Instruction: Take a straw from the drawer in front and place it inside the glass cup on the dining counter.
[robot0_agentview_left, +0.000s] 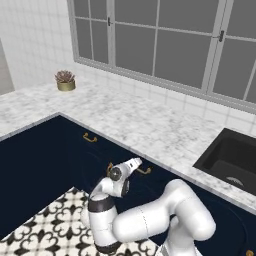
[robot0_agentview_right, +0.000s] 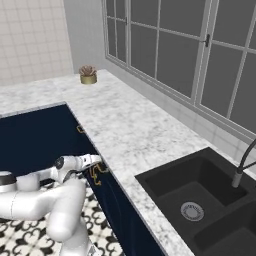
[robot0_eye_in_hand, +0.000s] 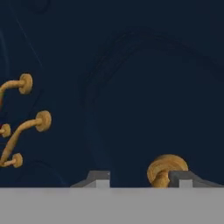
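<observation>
The gripper (robot0_eye_in_hand: 142, 178) points straight at the navy front of the drawer (robot0_eye_in_hand: 131, 87). Its 2 fingertips (robot0_eye_in_hand: 98, 177) rise at the bottom of the hand view, with the drawer's brass handle (robot0_eye_in_hand: 166, 169) between them. The handle's round foot sits against the right tip, and a strip of navy shows between it and the left tip. Whether the fingers are clamped on the bar or only straddling it, I cannot tell. The drawer front runs flat just beyond the tips, its face closed up against the cabinet line. Off to the left of the fingers, 2 more curved brass handles (robot0_eye_in_hand: 41, 120) stand out from the neighbouring fronts.

In the left base view the gripper (robot0_agentview_left: 137, 162) is level with the handle (robot0_agentview_left: 145, 171), just under the edge of the marble worktop (robot0_agentview_left: 150, 125). Further along that worktop lies the black sink (robot0_agentview_left: 232, 157), and at the far corner a small potted plant (robot0_agentview_left: 65, 80) stands below the window (robot0_agentview_left: 165, 40).
</observation>
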